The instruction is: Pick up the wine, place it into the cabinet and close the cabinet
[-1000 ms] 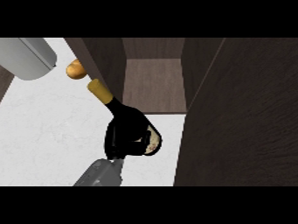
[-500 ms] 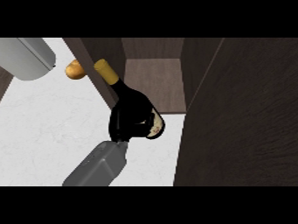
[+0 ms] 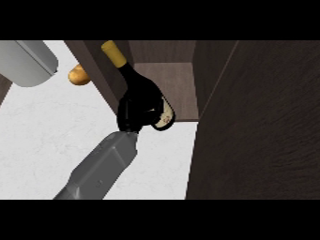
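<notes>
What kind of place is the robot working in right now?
Probably a kitchen: a pale marbled counter, a dark wooden cabinet standing open on it, and a wine bottle held in the hand at its opening.

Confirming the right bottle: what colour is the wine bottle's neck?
Yellow-gold foil on the dark wine bottle's neck, clearest in the head view.

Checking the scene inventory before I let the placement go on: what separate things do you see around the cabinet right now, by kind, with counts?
Wine bottle: 1, held by the hand
Cabinet: 1, door open
Orange round object: 1, on the counter left of the cabinet
Grey rounded object: 1, at the upper left
Total: 4
</notes>
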Available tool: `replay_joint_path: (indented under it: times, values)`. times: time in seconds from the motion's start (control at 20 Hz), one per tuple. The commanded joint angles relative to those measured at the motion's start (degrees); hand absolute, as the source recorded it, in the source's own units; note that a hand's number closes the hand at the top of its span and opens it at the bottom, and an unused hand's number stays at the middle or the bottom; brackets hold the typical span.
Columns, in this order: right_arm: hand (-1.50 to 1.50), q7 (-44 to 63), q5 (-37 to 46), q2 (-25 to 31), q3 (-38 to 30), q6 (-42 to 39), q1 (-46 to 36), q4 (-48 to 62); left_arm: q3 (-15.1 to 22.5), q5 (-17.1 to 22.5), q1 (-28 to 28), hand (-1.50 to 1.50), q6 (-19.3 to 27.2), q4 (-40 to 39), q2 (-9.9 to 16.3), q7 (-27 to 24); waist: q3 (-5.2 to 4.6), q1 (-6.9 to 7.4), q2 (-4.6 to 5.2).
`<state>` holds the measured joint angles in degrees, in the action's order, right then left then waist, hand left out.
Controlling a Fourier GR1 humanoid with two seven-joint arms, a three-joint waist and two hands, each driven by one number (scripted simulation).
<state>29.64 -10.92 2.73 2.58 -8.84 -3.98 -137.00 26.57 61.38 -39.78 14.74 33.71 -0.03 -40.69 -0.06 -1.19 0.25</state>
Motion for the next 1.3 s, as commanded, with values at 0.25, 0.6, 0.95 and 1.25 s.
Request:
replay_joint_path:
  times: [0.25,0.6,0.95,1.25]
  values:
    - [-1.5,1.2,-0.7,0.4,-0.2,0.5,-2.3,0.4,1.7,6.2,-6.7,1.5,-0.2,-6.9,0.0,-2.3,0.01,-0.88,0.2]
    - [-1.5,-1.1,0.3,-0.2,0.6,-0.5,2.0,-0.8,-5.2,2.5,-17.1,1.5,0.7,-15.0,0.0,3.1,0.04,-0.46,0.12]
    - [-1.5,-3.7,-2.6,1.0,-3.2,-1.5,-2.0,2.6,-3.0,5.2,-21.6,1.5,3.4,-18.4,0.0,7.3,0.04,-2.47,0.79]
    - [-1.5,-3.7,0.7,-1.3,2.6,-1.1,-0.3,3.0,-4.1,6.6,-22.5,1.5,0.8,-21.1,0.0,5.3,-0.01,-3.52,1.17]
